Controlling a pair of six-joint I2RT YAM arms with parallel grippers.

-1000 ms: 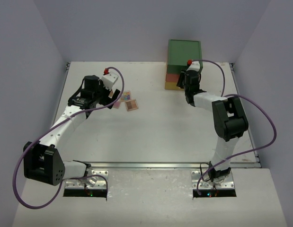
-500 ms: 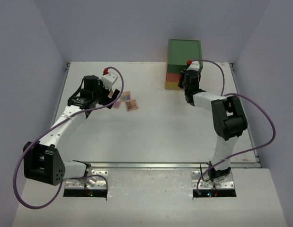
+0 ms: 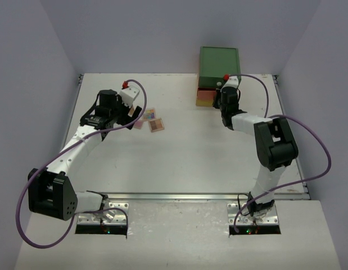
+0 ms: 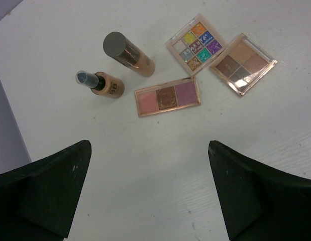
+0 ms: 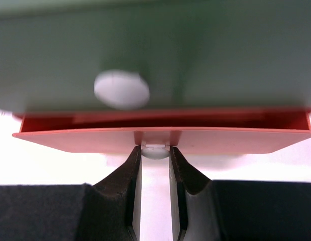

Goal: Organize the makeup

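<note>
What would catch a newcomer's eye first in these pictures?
The green-topped drawer chest at the far right of the table, where the right claw pinches the white knob of the red-orange drawer, which looks slightly pulled out. At far left, the open left claw hovers over three eyeshadow palettes and two amber bottles grouped together.

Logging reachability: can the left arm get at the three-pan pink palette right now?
Probably yes: the left gripper hangs open above the three-pan palette, which lies flat with nothing on top of it.
</note>
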